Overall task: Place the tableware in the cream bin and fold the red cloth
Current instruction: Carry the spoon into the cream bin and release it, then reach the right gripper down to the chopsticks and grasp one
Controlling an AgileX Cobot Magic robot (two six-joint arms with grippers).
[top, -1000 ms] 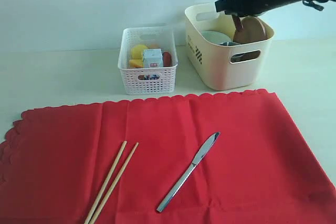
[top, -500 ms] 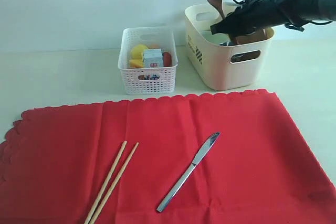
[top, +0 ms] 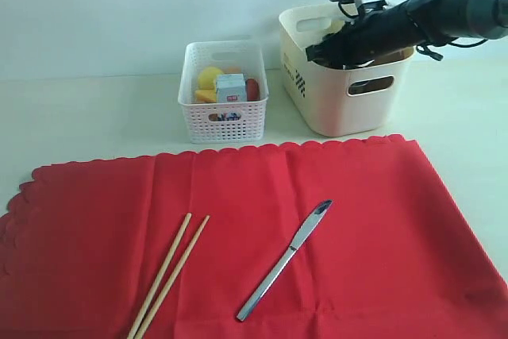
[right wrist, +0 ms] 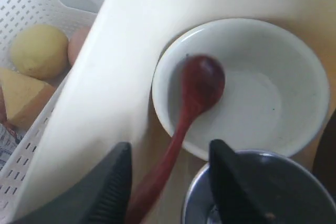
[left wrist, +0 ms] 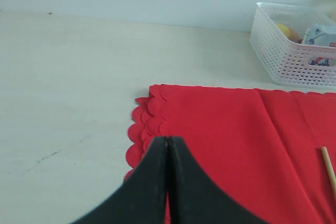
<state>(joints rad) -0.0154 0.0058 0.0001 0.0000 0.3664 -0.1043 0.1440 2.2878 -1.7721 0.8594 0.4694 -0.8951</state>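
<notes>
A pale cream surface (top: 95,117) runs back to a plain, pale blue-white wall (top: 119,5). The red cloth (top: 365,220) lies spread flat across the 6 o'clock half of the exterior view, its scalloped far edge towards the bins. On it, the wooden chopsticks (top: 169,274) lie side by side at 7 o'clock. The silver knife (top: 286,260) lies slantwise near 6 o'clock, well apart from them.

Beyond the cloth, at 12 o'clock, stands the white lattice basket (top: 224,125) with a milk carton (top: 231,87), a lemon (right wrist: 39,51) and a wedge of cheese (right wrist: 23,98) inside. Just beside it, at 1 o'clock, is the cream bin (top: 333,105).

The right gripper (right wrist: 169,148) hangs over the bin's open top. Its jaws stand apart, and the dark wooden spoon (right wrist: 202,82) runs between them without being pinched. The spoon's head, slightly blurred, is over the pale bowl (right wrist: 262,93) inside the bin, next to the rim of the steel cup (right wrist: 283,192).

The left gripper (left wrist: 167,142) is held well above the cloth's scalloped side edge, with its jaws pressed tight together and nothing between them.
</notes>
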